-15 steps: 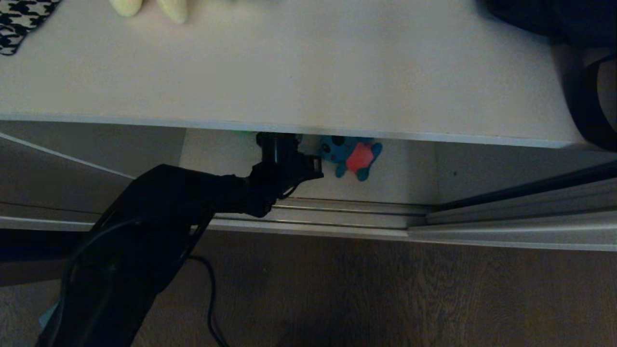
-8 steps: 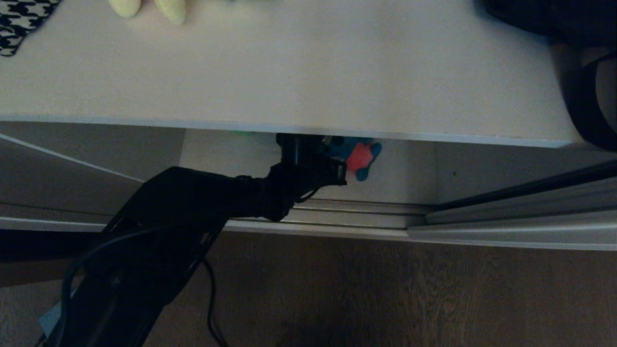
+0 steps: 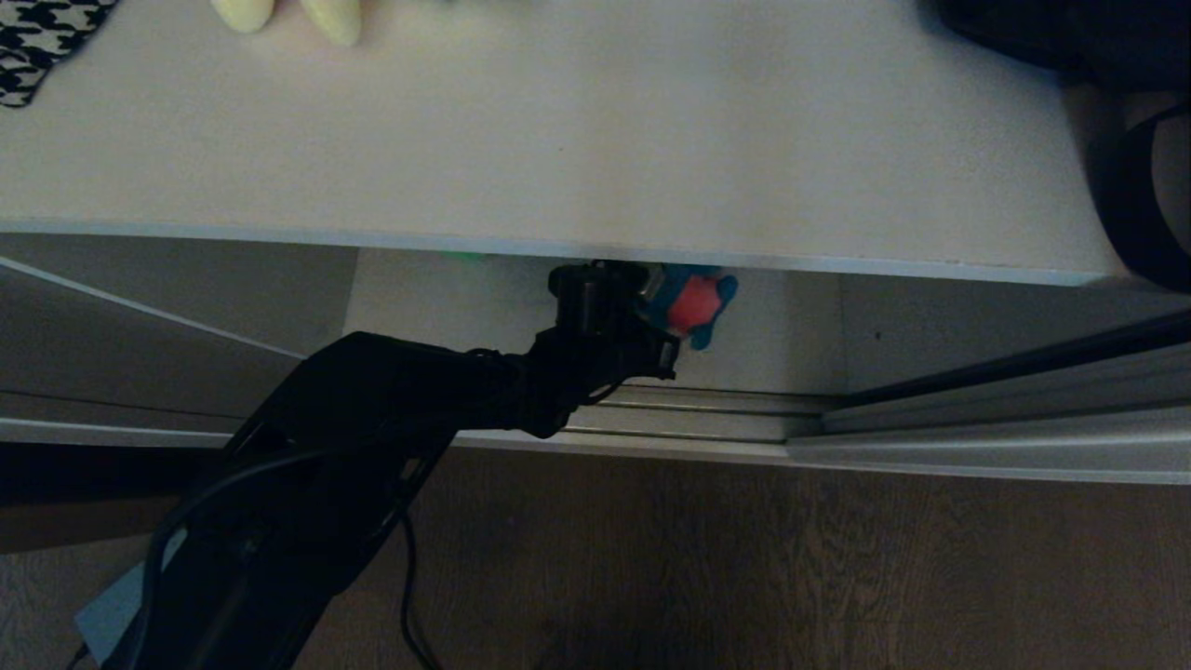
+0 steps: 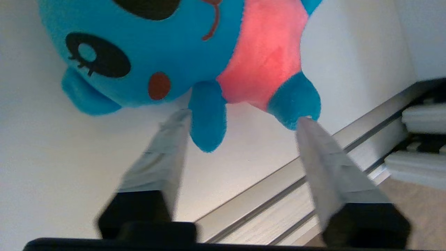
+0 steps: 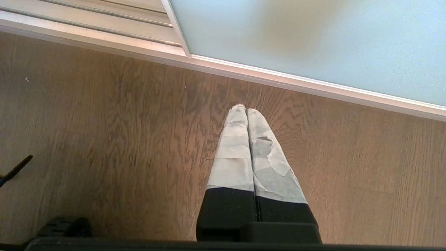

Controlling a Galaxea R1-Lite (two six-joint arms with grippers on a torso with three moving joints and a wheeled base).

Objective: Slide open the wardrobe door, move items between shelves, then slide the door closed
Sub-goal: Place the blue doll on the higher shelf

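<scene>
A blue plush toy (image 3: 698,302) with a pink body lies on the lower shelf (image 3: 437,298), just under the front edge of the upper shelf (image 3: 595,140). My left gripper (image 3: 656,302) reaches in to it from the left. In the left wrist view the toy (image 4: 167,52) fills the far side and my left gripper (image 4: 244,116) is open. One blue limb hangs between the fingers, and the other fingertip (image 4: 306,125) touches the toy's foot. A pale yellow plush (image 3: 288,17) sits on the upper shelf. My right gripper (image 5: 246,109) is shut and empty over the floor, beside the frosted sliding door (image 5: 313,42).
A houndstooth cloth (image 3: 42,37) lies at the upper shelf's far left and a dark bag (image 3: 1070,37) at its far right. The metal floor track (image 3: 679,409) runs along the wardrobe front. The wood floor (image 3: 744,558) is in front of it, with a cable (image 3: 409,577) trailing on it.
My left arm has moved right along the lower shelf to the blue plush. In the head view the gripper now covers the toy's head.
</scene>
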